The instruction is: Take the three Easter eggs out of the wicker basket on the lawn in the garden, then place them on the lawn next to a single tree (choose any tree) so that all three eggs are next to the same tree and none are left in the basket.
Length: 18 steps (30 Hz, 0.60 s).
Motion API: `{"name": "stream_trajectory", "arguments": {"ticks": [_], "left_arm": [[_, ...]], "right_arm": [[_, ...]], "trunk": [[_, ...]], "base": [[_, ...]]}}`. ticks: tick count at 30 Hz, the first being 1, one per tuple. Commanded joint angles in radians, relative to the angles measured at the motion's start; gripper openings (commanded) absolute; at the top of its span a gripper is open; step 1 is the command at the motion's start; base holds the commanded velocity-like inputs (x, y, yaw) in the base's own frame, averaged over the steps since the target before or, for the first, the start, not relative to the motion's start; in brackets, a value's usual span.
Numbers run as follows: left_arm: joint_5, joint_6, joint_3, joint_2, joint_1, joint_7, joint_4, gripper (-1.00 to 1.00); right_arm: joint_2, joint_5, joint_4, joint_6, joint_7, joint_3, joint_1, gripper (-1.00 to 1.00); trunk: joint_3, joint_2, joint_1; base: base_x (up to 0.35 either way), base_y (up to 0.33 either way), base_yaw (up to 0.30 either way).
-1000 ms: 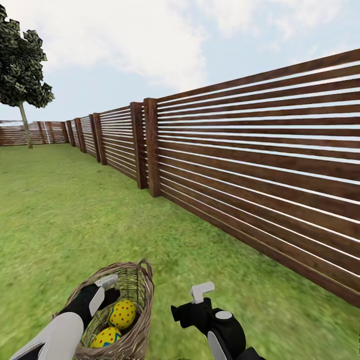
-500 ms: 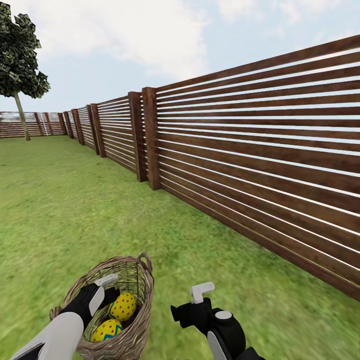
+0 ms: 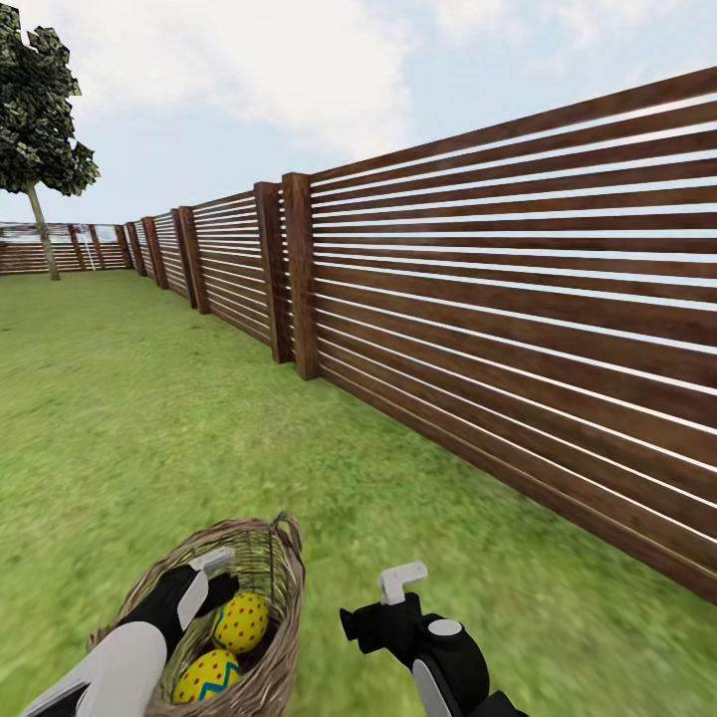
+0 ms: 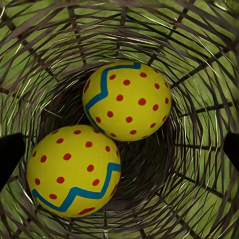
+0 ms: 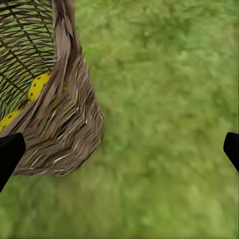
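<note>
Two Easter eggs [image 4: 127, 101] [image 4: 73, 171] lie touching each other at the bottom of the one wicker basket [image 3: 269, 568], which sits on the lawn [image 3: 149, 418] near the slatted fence [image 3: 518, 319]. The left gripper [image 4: 119, 149] hangs inside the basket above them, jaws spread wide and holding nothing. The right gripper [image 5: 119, 149] hovers over grass just beside the basket, also wide and empty. One tree [image 3: 40, 129] stands far off.
</note>
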<state>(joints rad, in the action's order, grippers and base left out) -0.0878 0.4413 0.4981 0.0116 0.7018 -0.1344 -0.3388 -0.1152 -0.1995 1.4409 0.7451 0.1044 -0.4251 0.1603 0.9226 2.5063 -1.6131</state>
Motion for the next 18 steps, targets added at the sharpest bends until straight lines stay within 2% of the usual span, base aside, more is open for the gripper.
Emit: {"name": "stream_trajectory", "arguments": {"ticks": [1,9,16,18], "left_arm": [[-0.009,0.005,0.007,-0.001,0.001,0.002,-0.001,1.0],[-0.009,0.005,0.007,-0.001,0.001,0.002,0.0,1.0],[-0.009,0.005,0.007,-0.001,0.001,0.002,0.0,1.0],[-0.008,0.005,0.007,-0.001,0.001,0.002,0.0,1.0]], "right_arm": [[0.0,-0.011,0.001,0.004,0.01,-0.001,0.001,1.0],[0.0,-0.011,0.001,0.004,0.01,-0.001,0.001,1.0],[0.0,-0.011,0.001,0.004,0.01,-0.001,0.001,1.0],[0.0,-0.011,0.001,0.004,0.01,-0.001,0.001,1.0]], "trunk": [[0.001,0.0,0.0],[0.001,0.0,0.0],[0.001,0.0,0.0],[0.009,0.001,-0.001]], "base": [[0.05,0.0,0.0],[0.115,0.0,0.0],[0.025,0.0,0.0],[0.005,0.0,0.0]]}}
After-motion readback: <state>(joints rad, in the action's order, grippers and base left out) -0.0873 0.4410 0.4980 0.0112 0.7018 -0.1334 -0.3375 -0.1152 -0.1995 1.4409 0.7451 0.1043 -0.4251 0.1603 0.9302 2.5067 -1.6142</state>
